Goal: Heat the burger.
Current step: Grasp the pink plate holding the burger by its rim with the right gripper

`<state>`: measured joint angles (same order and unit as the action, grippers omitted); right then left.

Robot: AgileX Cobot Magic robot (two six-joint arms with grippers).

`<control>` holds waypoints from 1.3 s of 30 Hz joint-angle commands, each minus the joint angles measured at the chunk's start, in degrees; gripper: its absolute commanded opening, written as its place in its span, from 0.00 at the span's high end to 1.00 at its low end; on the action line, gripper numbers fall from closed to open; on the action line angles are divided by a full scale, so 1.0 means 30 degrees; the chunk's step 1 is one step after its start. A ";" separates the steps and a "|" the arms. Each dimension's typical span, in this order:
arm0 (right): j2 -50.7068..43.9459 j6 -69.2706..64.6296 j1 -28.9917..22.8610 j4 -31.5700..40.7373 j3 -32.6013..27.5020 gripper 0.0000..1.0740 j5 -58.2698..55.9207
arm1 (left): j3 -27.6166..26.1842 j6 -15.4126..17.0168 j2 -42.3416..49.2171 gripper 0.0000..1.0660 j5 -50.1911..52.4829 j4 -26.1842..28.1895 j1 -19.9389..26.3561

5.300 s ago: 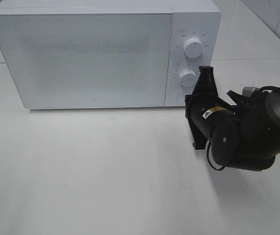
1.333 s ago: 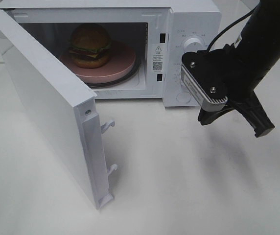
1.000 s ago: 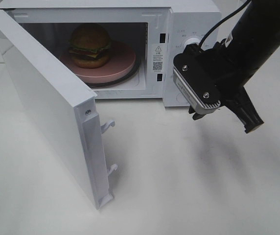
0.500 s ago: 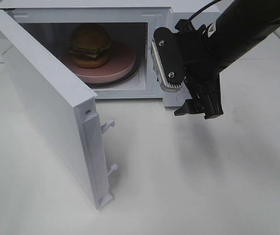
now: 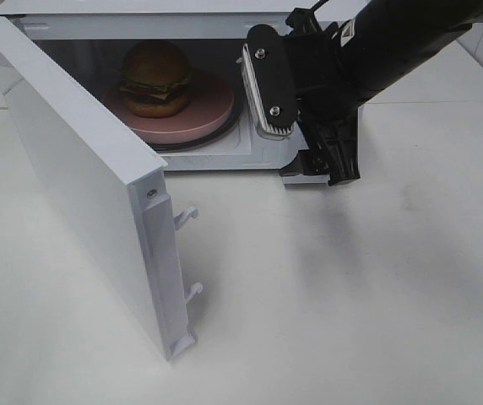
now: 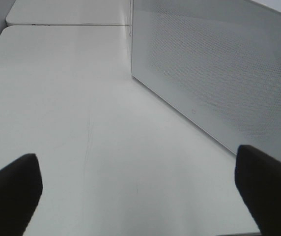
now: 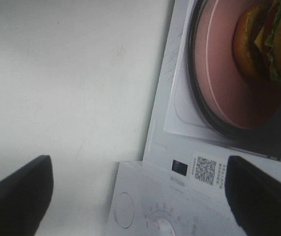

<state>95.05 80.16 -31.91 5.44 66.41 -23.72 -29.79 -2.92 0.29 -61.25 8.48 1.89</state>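
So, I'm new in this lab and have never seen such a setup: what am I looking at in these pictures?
It is a robot with two arms, each ending in a two-fingered tool. One picture comes from a camera mounted high; the other two from cameras on the wrists. On the white table stands a microwave with its door swung open; inside, a burger sits on a pink plate. The right tool hovers open at the microwave's front, the left tool is open beside the door. Neither holds anything.

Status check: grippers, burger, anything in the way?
Left gripper open, empty, beside the door. Right gripper open, empty, at the control panel. Burger on plate inside microwave. Door wide open, not yet shut.
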 commanded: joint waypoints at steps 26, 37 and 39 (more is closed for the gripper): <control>0.3533 -0.2674 -0.0821 -0.1089 0.2540 0.21 0.2750 | 0.0095 0.0000 0.0325 0.06 0.0095 0.0057 0.0076; 0.5290 -0.2693 -0.1203 -0.1184 0.4278 0.22 0.2998 | 0.0095 0.0000 0.0325 0.06 0.0095 0.0057 0.0076; 0.5615 -0.2769 -0.1203 -0.1184 0.4565 0.22 0.2998 | 0.0095 0.0000 0.0325 0.06 0.0095 0.0057 0.0076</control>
<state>111.73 72.14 -35.41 2.01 79.58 -14.95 -29.79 -2.92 0.29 -61.25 8.48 1.89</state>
